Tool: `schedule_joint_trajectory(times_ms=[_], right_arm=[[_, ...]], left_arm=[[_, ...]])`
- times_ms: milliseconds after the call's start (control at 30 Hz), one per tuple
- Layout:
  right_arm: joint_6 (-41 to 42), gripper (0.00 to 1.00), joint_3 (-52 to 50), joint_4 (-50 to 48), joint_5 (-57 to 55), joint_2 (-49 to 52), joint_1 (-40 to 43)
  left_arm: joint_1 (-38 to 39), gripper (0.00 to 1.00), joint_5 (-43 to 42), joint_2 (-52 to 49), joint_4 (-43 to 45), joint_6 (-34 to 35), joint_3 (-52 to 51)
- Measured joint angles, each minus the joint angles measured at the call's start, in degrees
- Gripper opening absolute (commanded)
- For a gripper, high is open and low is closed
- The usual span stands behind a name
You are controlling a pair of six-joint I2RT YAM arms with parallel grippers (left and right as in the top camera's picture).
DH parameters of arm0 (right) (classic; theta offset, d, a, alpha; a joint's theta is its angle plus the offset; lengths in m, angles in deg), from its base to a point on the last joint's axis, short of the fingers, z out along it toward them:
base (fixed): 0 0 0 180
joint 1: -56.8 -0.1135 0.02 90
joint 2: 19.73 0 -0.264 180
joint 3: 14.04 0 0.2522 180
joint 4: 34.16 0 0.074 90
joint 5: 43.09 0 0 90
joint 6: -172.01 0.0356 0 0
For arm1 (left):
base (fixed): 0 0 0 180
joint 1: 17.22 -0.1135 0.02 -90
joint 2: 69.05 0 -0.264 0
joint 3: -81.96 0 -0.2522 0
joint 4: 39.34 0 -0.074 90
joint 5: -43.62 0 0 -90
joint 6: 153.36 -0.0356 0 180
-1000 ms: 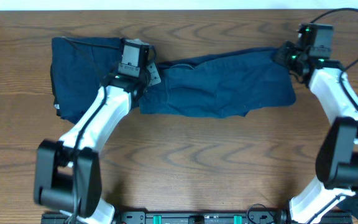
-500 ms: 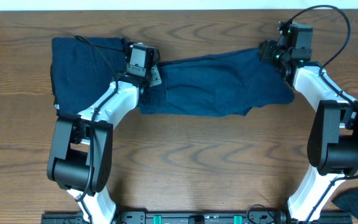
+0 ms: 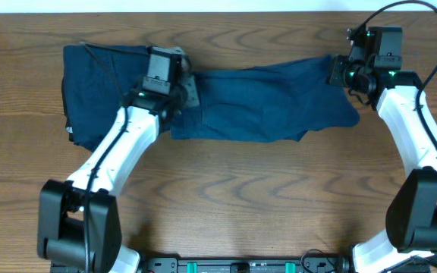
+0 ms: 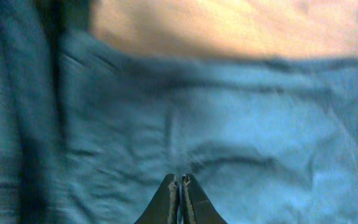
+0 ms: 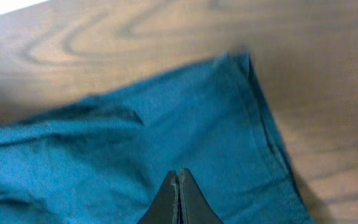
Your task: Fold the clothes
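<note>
A darker bundle (image 3: 97, 91) is sitting apparently folded at 10 o'clock, while the wide garment (image 3: 271, 106) at 12 is lying unfolded, with the left gripper (image 4: 180, 182) and right gripper (image 5: 178, 174) poised at its ends, both clenched tight, any pinched cloth impossible to make out.

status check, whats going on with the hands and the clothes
Left hand shut, tips above the blue garment near its left end. Right hand shut over its right corner; pinch unclear. Garment lying spread, not folded. Darker bundle beside left end.
</note>
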Motion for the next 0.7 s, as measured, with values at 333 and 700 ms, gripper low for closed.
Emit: schedule_joint_trajectory(times_ms=[333, 700], right_arm=[[-1.4, 0.01, -0.3, 1.8, 1.2, 11.0, -0.8], [3.9, 0.01, 1.3, 15.7, -9.3, 16.5, 1.1]], left_arm=[[6.9, 0.06, -3.3, -12.2, 3.2, 0.0, 0.0], [9.0, 0.06, -3.8, -16.6, -1.4, 0.0, 1.0]])
